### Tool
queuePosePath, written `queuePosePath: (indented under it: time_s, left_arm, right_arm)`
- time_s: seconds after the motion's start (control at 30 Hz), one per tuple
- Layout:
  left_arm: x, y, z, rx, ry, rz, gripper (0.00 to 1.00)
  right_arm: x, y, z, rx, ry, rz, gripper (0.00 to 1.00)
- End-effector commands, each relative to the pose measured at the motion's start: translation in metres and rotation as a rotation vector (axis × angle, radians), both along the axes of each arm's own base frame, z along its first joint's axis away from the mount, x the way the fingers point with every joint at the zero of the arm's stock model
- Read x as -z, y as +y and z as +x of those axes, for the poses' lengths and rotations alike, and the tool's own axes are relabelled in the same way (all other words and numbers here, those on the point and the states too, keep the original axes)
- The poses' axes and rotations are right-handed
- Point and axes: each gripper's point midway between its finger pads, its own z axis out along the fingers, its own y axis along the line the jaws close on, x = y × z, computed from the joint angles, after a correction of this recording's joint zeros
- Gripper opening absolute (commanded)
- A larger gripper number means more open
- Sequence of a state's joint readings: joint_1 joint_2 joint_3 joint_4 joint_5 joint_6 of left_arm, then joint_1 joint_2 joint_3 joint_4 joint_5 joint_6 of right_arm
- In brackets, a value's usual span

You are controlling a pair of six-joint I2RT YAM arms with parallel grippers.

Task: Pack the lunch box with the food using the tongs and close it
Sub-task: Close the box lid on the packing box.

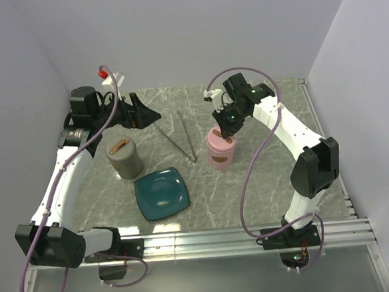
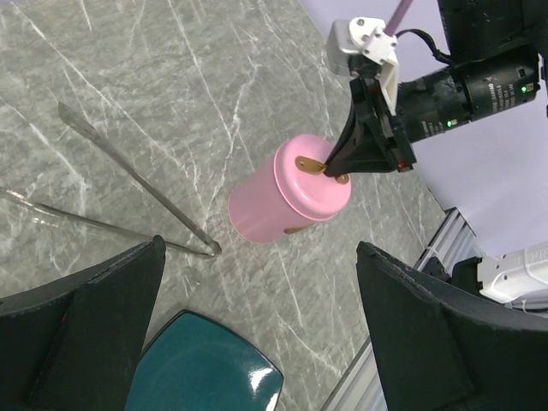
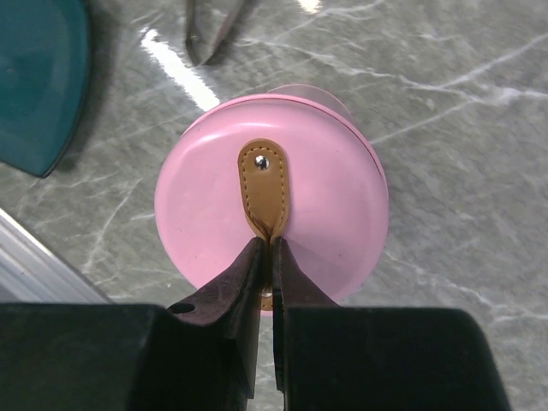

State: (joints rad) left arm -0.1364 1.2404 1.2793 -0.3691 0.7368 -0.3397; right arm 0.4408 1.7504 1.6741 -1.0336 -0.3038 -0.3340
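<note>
My right gripper [image 3: 267,248] is shut on the brown leather strap [image 3: 265,184] in the middle of the pink lunch box's lid [image 3: 205,214]. The pink lunch box [image 1: 220,154] stands upright right of centre, its lid sitting on top, with the right gripper [image 1: 228,131] directly above it. The silver tongs [image 1: 177,143] lie flat on the table to its left, joined end toward the teal plate [image 1: 161,195], which shows nothing on it. The food is out of view. My left gripper [image 1: 141,111] hovers open at the far left, with nothing between its fingers [image 2: 103,325].
A grey lidded canister [image 1: 124,157] with a brown strap stands left of the plate. The left wrist view shows the pink box [image 2: 287,201], tongs [image 2: 137,178] and plate corner [image 2: 205,368]. A metal rail [image 1: 254,235] runs along the near edge. Walls close in at the back and sides.
</note>
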Motion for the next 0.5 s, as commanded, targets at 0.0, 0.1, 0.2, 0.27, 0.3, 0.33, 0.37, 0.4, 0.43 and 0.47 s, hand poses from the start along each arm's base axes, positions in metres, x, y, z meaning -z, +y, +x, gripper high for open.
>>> queuePosePath:
  time_s: [0.0,0.1,0.2,0.27,0.3,0.33,0.37,0.4,0.43,0.47]
  left_arm:
    - [-0.005,0.001,-0.007,0.009,-0.014,-0.019,0.99]
    - [-0.007,0.001,-0.009,0.009,-0.019,-0.026,1.00]
    - [-0.006,0.003,-0.010,0.003,-0.020,-0.023,0.99]
    - [-0.005,0.004,-0.010,0.001,-0.017,-0.019,0.99]
    - [-0.006,0.004,-0.011,0.002,-0.020,-0.018,0.99]
    - [-0.004,0.005,-0.011,0.002,-0.019,-0.012,0.99]
    - [-0.004,0.005,-0.012,0.003,-0.022,-0.006,0.99]
    - [-0.002,0.006,-0.012,-0.002,-0.021,0.000,0.99]
    - [-0.002,0.007,-0.012,-0.010,-0.028,0.007,0.99]
    - [-0.002,0.009,-0.013,-0.021,-0.032,0.013,0.99]
  right_arm:
    - [0.019,0.003,-0.052,-0.085,0.203,0.005,0.00]
    - [0.018,0.004,-0.063,-0.113,0.229,0.018,0.00]
    - [0.020,0.008,-0.075,-0.151,0.255,0.020,0.00]
    - [0.021,0.014,-0.084,-0.181,0.271,0.028,0.00]
    - [0.021,0.016,-0.087,-0.189,0.276,0.031,0.00]
    - [0.021,0.019,-0.092,-0.205,0.285,0.037,0.00]
    - [0.021,0.020,-0.095,-0.209,0.289,0.037,0.00]
    - [0.023,0.021,-0.097,-0.207,0.293,0.039,0.00]
    - [0.021,0.022,-0.098,-0.208,0.288,0.046,0.00]
    - [0.022,0.024,-0.099,-0.209,0.286,0.047,0.00]
